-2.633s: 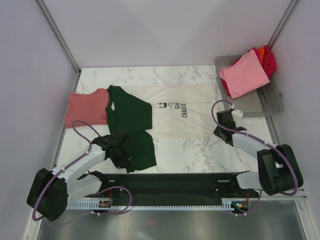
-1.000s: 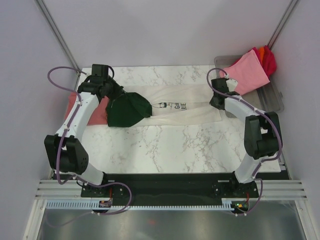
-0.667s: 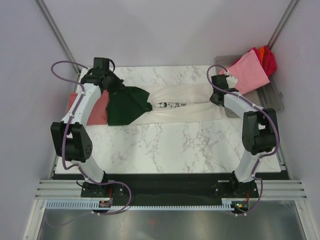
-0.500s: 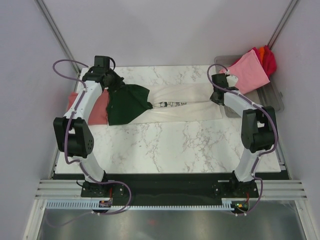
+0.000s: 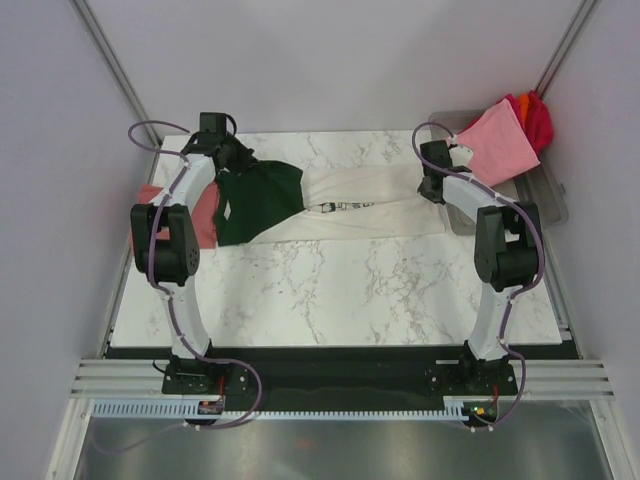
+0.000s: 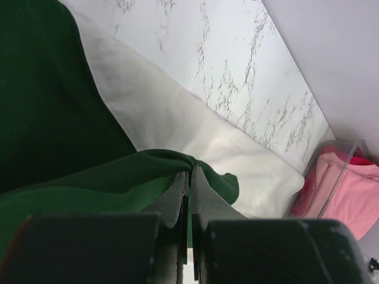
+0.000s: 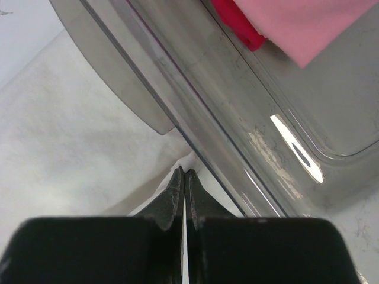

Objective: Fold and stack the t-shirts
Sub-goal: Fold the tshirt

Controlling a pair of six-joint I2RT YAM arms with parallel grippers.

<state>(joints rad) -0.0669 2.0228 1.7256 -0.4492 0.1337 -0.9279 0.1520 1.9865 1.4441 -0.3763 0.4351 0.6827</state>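
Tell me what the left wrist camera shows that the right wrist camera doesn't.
Only the left wrist view shows the dark green part of the cream-white cloth t-shirt, a fold of it clamped in the shut left claw. Only the right wrist view shows the right claw, shut on an edge of the cream-white cloth t-shirt right beside the wall of the clear grey plastic bin. Both views show that cream-white shirt, the bin, and the pink folded garment in it.

Open tabletop [image 5: 330, 290] before t-shirts [image 5: 370, 205]; bin [image 5: 543, 197] right
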